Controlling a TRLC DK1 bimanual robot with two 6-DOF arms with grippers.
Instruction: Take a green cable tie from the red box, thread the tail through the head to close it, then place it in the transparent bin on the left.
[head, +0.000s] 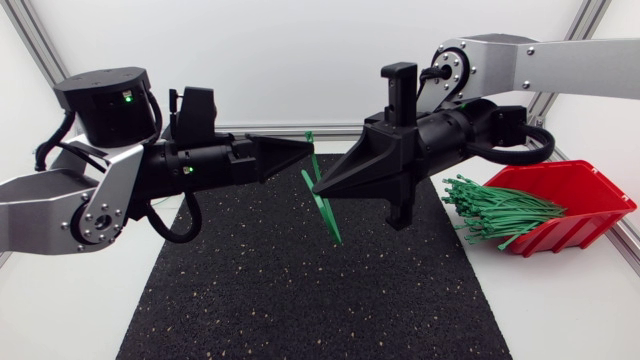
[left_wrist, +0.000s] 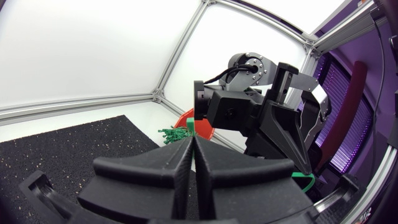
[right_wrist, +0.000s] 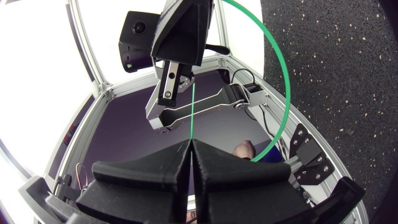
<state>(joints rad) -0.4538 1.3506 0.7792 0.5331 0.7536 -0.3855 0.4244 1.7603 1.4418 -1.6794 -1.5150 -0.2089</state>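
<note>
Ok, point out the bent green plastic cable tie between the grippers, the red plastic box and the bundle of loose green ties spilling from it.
bent green cable tie (head: 331, 220): head view, its lower strand.
red plastic box (head: 585, 190): head view, inner back wall.
bundle of green ties (head: 495, 210): head view, middle of the bundle.

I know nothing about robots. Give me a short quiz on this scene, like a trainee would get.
1. True or false: the red box is empty.
2. The left arm and right arm meet over the table. Whose jaws are shut on the green cable tie? A) left only B) right only C) both
3. Fill in: the cable tie is held in the air above the black ___.

Key: 1 false, a bunch of green ties spills from it; 2 C; 3 mat.
</note>
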